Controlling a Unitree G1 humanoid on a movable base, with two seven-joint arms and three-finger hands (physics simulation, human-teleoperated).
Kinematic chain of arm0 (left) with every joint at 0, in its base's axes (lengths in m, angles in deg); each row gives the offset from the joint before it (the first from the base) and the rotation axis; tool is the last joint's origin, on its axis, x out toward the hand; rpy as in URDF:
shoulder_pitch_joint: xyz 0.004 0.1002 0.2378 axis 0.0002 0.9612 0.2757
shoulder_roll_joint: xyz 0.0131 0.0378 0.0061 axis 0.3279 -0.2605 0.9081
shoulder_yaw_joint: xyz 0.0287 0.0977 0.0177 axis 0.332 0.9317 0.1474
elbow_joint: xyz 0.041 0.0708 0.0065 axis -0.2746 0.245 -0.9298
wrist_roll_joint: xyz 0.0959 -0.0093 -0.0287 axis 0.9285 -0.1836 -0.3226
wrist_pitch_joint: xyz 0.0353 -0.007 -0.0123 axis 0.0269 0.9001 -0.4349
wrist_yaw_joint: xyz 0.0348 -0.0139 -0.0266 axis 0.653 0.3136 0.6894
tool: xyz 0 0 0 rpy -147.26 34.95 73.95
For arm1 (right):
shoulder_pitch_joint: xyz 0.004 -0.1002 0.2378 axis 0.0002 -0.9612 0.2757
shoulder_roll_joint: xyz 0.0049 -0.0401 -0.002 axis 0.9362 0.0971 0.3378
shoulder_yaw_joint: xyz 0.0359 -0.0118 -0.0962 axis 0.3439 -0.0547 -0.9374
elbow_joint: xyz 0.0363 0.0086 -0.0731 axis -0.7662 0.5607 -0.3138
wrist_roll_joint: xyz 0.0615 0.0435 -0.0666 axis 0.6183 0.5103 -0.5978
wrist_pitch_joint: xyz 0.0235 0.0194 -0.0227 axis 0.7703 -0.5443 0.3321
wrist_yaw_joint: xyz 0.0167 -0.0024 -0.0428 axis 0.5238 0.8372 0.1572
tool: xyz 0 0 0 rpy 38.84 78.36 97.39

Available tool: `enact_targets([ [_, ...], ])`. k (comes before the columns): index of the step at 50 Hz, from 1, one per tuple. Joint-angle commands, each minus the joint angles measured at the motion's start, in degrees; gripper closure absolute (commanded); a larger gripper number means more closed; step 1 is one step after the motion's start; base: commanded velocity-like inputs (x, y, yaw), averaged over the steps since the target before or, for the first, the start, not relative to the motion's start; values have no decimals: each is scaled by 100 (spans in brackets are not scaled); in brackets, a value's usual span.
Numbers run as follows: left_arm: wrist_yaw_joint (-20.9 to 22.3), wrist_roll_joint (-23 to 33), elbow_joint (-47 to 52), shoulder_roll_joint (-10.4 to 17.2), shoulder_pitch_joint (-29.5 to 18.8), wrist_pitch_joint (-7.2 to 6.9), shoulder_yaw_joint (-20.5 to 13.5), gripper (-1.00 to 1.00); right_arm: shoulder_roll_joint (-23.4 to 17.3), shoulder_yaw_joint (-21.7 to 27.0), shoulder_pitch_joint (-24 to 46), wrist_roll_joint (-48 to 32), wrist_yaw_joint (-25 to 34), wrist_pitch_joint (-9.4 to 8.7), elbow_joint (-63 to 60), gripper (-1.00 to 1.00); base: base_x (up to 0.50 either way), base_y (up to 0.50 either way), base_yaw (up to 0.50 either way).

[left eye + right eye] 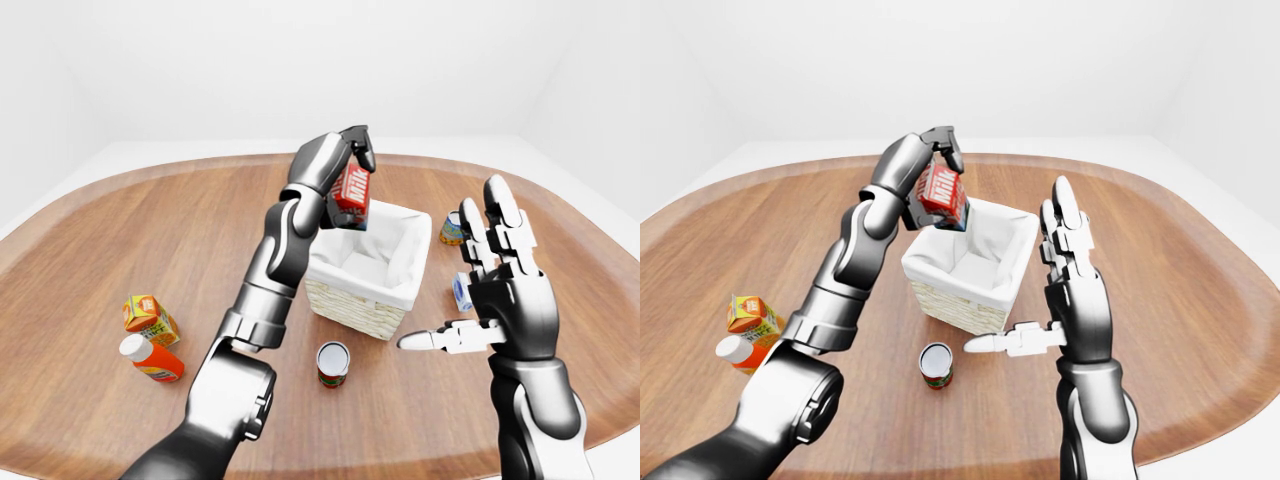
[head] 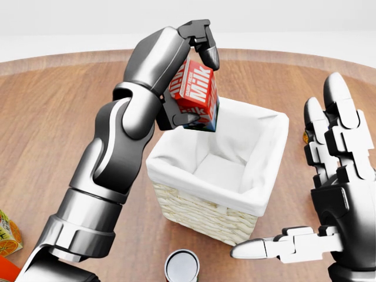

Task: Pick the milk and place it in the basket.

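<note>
- While the left robot hand (image 2: 191, 73) grips the milk (image 2: 194, 94) above the basket (image 2: 176, 170) rim, upper centre, the right robot hand (image 2: 335, 194) stands open.
- Judged light, stiff-sided, crushable; hold flat sides.

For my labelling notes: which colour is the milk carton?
Mostly red with white lettering; the milk carton shows best in the head view.

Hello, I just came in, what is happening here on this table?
The robot's left hand is shut on a red milk carton and holds it in the air over the upper-left corner of the white-lined basket, as the head view shows. The carton is not inside yet. The right hand is open and empty, to the right of the basket. A can, an orange carton and a bottle lie on the wooden table.
</note>
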Motion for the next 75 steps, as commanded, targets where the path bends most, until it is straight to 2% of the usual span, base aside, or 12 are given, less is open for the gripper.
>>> enact_targets([
  [1,-412,20,-504,-251,-442,104,16,100,3,20,-1,26,12,0,-15,-100,0,0,0],
  [4,-546,0,-795,-271,-574,190,9,100,6,0,-18,11,10,0,-4,-100,0,0,0],
  [7,-776,-19,-1362,-277,-844,336,-1,100,7,-13,-24,6,7,0,-13,-100,0,0,0],
  [16,-1068,14,-2037,-422,-1063,466,55,100,5,22,-18,40,16,0,-29,-100,0,0,0],
  [21,-1226,5,-2410,-454,-1207,583,44,100,8,-4,-27,30,17,0,-49,-100,0,0,0],
  [29,-1454,96,-2663,-630,-1139,695,150,100,8,-8,-34,33,20,0,-34,-100,0,0,0],
  [33,-1527,146,-2793,-716,-1155,705,153,100,8,-21,-35,22,17,0,-11,-100,0,0,0],
  [35,-1593,149,-2927,-722,-1209,746,142,100,11,-34,-52,23,21,0,-41,-100,0,0,0],
  [43,-1767,67,-3275,-734,-1301,749,103,100,12,-39,-61,28,25,0,-70,-100,0,0,0],
  [54,-2067,89,-3646,-795,-1242,749,123,100,14,-70,-80,19,29,0,-64,-100,0,0,0],
  [70,-2786,163,-4394,-836,-1163,749,109,100,14,-99,-96,15,29,0,-60,-100,0,0,0],
  [75,-2815,185,-4446,-834,-1128,749,95,100,14,-101,-101,17,34,0,-62,-100,0,0,0],
])
